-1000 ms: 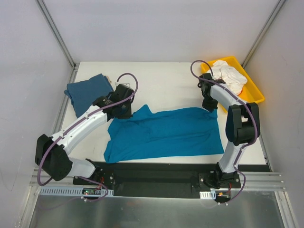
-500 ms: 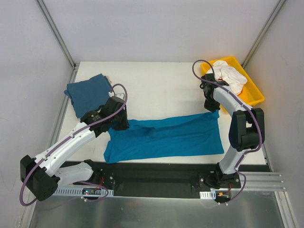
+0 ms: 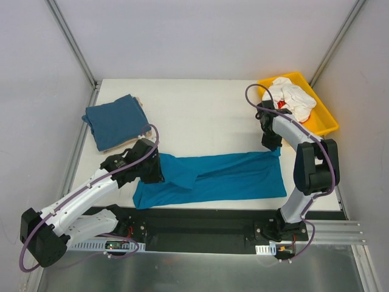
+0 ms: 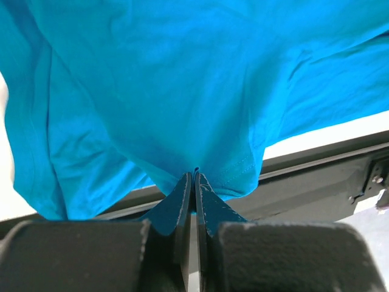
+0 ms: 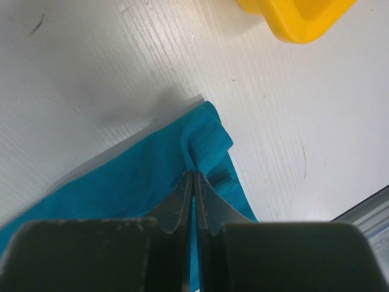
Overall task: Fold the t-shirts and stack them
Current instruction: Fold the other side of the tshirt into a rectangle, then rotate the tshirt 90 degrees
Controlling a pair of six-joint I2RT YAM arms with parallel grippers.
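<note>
The bright teal-blue t-shirt (image 3: 213,179) lies along the table's near edge, its far half drawn over toward the front. My left gripper (image 3: 153,169) is shut on the shirt's left far edge; in the left wrist view (image 4: 194,176) the cloth hangs from the closed jaws. My right gripper (image 3: 273,146) is shut on the shirt's right far corner, pinched cloth showing in the right wrist view (image 5: 193,175). The slate-blue t-shirt (image 3: 114,120) lies folded at the far left, with a beige edge (image 3: 138,101) showing beneath it.
A yellow tray (image 3: 322,118) with bunched white cloth (image 3: 292,94) stands at the far right; its corner shows in the right wrist view (image 5: 292,18). The black rail (image 3: 200,222) runs along the table's near edge.
Both grippers have moved toward the near edge, pulling the teal shirt's far edge forward over itself. The shirt now covers a narrower strip.
</note>
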